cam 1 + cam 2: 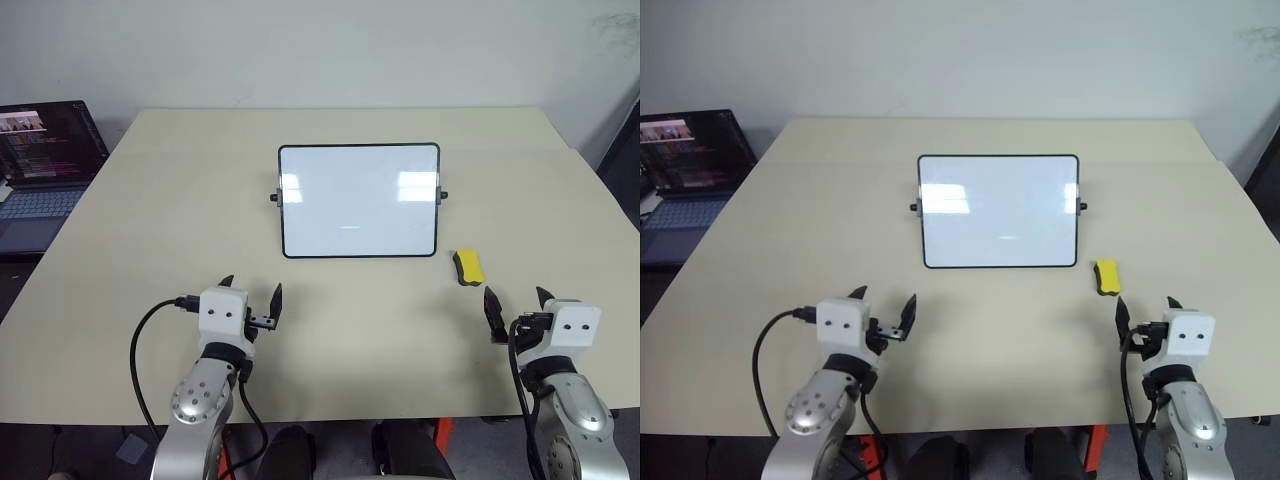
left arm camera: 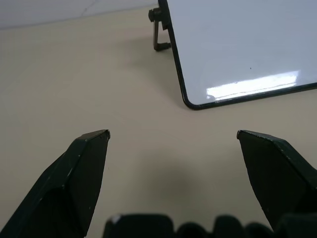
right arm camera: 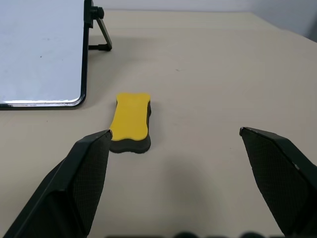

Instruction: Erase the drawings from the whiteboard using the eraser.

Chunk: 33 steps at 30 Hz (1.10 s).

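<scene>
Both claws gape empty, but the eraser (image 1: 468,267), long axis pointing away, lies at eleven o'clock off the nearer right gripper (image 1: 518,302), well apart from the left gripper (image 1: 252,296).

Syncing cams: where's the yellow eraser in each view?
Left eye: eraser on the table, right of the whiteboard's lower right corner.
Right eye: same spot.
Left wrist: not in it.
Right wrist: lying flat beyond the open fingers.
Shared landmark: the whiteboard's black frame.
</scene>
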Each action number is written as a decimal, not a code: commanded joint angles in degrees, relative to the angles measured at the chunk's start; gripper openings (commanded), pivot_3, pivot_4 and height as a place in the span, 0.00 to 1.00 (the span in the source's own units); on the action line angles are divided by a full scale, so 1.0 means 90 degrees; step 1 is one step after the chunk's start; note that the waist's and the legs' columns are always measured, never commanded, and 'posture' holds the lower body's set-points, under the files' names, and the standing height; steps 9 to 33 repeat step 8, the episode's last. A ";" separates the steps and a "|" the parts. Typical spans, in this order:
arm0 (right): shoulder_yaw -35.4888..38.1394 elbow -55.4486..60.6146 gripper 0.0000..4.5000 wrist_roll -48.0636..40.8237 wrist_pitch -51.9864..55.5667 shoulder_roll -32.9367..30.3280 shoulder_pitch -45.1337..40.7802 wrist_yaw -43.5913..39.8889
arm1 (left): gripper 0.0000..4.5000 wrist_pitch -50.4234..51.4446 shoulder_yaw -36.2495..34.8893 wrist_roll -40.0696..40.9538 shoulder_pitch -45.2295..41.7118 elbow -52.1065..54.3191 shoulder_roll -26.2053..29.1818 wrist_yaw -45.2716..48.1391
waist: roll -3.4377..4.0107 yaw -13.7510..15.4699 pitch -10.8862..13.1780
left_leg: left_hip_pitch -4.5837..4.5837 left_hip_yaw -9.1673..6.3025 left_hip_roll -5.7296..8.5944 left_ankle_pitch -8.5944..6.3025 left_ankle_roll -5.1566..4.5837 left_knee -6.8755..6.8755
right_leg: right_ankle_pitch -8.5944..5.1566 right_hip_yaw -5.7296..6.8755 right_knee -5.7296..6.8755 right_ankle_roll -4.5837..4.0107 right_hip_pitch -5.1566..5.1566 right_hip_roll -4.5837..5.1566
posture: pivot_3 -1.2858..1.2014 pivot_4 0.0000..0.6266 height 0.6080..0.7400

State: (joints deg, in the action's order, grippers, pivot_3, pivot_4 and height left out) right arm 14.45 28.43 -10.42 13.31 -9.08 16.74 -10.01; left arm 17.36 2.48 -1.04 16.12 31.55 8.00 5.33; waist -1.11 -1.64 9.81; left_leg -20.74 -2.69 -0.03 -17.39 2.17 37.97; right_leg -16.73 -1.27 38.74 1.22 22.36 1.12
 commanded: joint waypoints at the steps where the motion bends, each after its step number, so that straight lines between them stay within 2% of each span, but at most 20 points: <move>1: 0.0103 0.0407 0.99 -0.0140 0.0036 -0.0059 0.0055 0.0014 | 1.00 -0.0004 0.0256 -0.0163 0.0083 0.0458 -0.0127 -0.0132 | 0.0001 0.0012 0.0000 | 0.0000 -0.0008 0.0002 0.0000 0.0000 0.0000 | 0.0000 0.0008 0.0000 0.0001 -0.0002 0.0003 | 0.52 0.24 1.00; 8: 0.0116 0.0977 0.99 -0.0255 0.0247 -0.0010 0.0654 -0.0001 | 1.00 0.0022 0.0354 -0.0219 0.0347 0.0598 -0.0132 -0.0135 | 0.0004 0.0019 -0.0002 | -0.0006 -0.0031 0.0002 0.0000 0.0001 -0.0003 | -0.0022 0.0031 -0.0001 0.0018 -0.0006 0.0003 | 0.52 0.24 1.00; 33: 0.0116 0.0977 0.99 -0.0255 0.0247 -0.0010 0.0654 -0.0001 | 1.00 0.0022 0.0354 -0.0219 0.0347 0.0598 -0.0132 -0.0135 | 0.0004 0.0019 -0.0002 | -0.0006 -0.0031 0.0002 0.0000 0.0001 -0.0003 | -0.0022 0.0031 -0.0001 0.0018 -0.0006 0.0003 | 0.52 0.24 1.00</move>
